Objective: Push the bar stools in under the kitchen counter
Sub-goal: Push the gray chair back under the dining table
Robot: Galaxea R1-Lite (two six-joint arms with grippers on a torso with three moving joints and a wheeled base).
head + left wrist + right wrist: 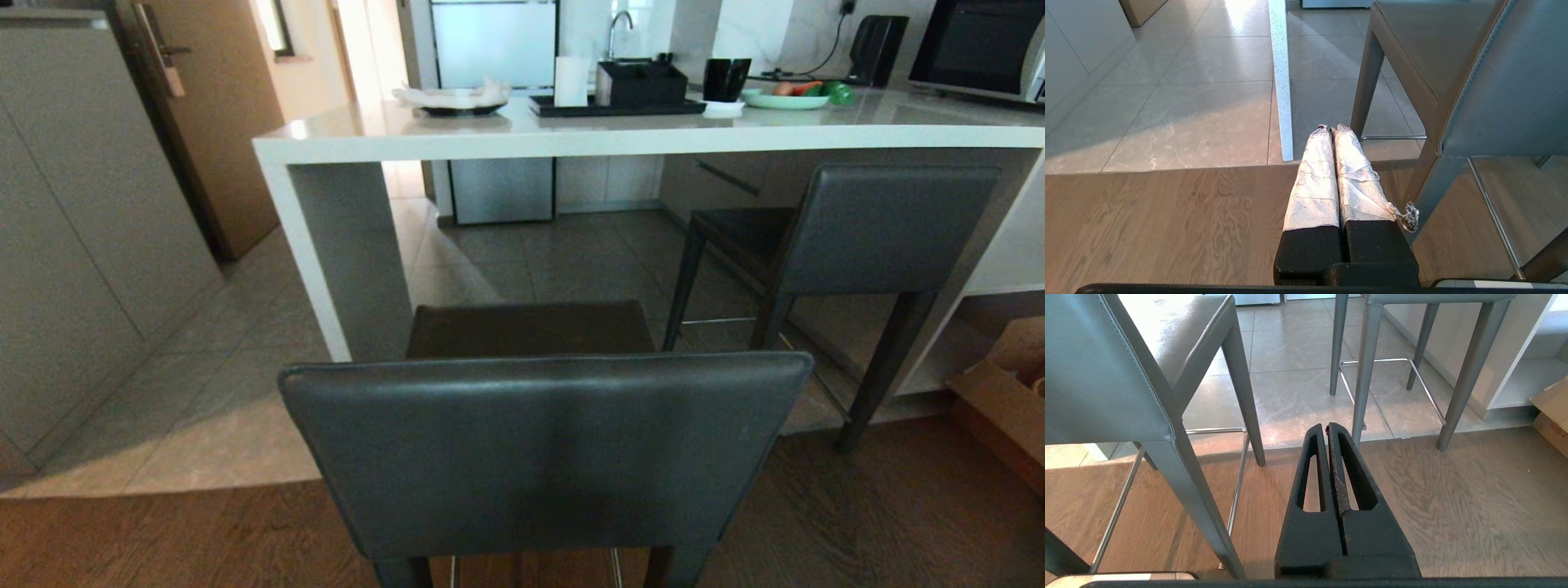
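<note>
One bar stool stands right before me, its dark grey backrest [539, 449] facing me and its seat [531, 327] just short of the kitchen counter [571, 135]. The second bar stool [882, 229] stands to the right, its seat partly under the counter top. Neither arm shows in the head view. My left gripper [1329, 128], fingers wrapped in white tape, is shut and empty, low beside the near stool's backrest [1506, 90]. My right gripper [1327, 426], black, is shut and empty on that stool's other side [1098, 375], with the second stool's legs [1367, 355] ahead.
The counter's white side panel [343, 261] stands left of the near stool. A cardboard box [1004, 400] lies at the right by the white shelves [1012, 269]. A black tray [612, 106], plates and a cup sit on the counter. Grey cabinets [73, 245] line the left.
</note>
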